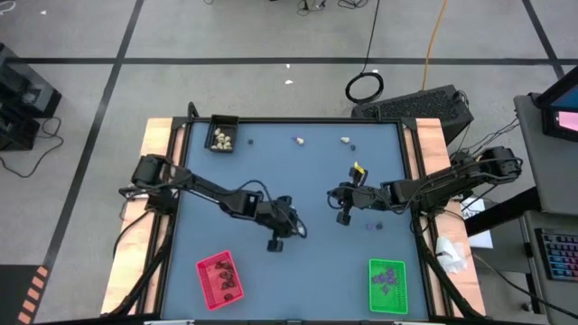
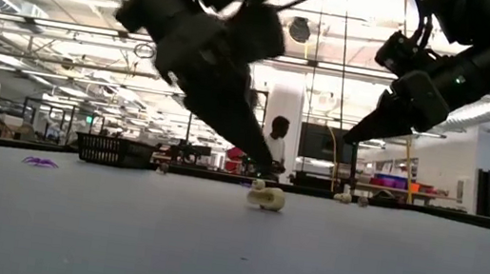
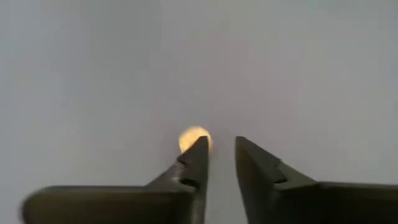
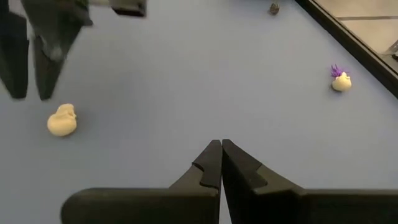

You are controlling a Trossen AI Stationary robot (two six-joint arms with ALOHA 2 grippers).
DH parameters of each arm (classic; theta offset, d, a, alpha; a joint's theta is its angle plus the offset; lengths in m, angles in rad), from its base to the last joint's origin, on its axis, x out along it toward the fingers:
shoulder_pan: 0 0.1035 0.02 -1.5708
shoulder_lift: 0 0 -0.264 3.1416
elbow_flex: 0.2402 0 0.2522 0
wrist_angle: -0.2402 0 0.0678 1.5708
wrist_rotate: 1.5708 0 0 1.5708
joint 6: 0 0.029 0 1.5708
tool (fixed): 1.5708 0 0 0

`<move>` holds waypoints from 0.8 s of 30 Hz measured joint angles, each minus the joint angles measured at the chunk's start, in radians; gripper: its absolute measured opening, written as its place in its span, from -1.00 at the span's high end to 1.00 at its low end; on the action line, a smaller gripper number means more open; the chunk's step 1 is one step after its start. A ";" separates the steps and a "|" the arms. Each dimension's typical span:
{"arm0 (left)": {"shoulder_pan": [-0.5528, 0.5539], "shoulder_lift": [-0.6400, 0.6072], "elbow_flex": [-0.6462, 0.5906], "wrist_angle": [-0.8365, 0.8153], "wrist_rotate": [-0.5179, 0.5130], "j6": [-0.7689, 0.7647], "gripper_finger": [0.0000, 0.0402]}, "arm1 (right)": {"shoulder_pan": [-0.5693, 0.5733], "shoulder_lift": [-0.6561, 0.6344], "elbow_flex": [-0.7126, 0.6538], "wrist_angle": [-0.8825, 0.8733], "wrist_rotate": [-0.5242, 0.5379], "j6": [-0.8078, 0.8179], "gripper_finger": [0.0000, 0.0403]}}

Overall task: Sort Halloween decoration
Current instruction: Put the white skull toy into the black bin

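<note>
A cream-white lump (image 4: 62,120), small, rounded and a little knobbly, lies bare on the grey-blue table (image 1: 316,181). In the right wrist view it sits at the left of the frame. In the low view it is at the centre, resting on the tabletop. The left gripper (image 3: 221,142) stands right over it. In the left wrist view the lump shows as a pale yellow blob peeking past the tip of one finger (image 3: 198,158), outside the gap. The jaws are parted by a narrow slit with nothing in it, so the hand is released.

Further out, a second cream lump (image 4: 340,81) lies at the right of the right wrist frame, with a purple bit (image 4: 336,70) touching it. A dark lump (image 4: 273,8) sits at the top edge.

The right gripper (image 4: 220,143) hangs above bare table right of centre in the high view, its fingers pressed together and holding nothing.

In the high view, a black tray (image 1: 222,124) at the table's upper left holds cream pieces. A red tray (image 1: 206,287) at the lower left holds black lumps. A green tray (image 1: 374,289) at the lower right holds purple bits. Two more cream pieces (image 1: 345,139) lie loose near the table's upper edge.
</note>
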 joint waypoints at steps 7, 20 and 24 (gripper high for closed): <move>0.037 0.080 0.026 0.074 0.027 0.001 0.10 | 0.000 0.000 0.000 0.003 -0.028 -0.003 1.00; 0.039 0.149 0.030 0.109 0.040 0.056 0.07 | 0.000 0.000 0.000 -0.001 -0.026 -0.003 1.00; 0.041 0.163 0.030 0.124 0.038 0.056 0.31 | 0.000 0.000 0.000 0.000 -0.023 -0.003 1.00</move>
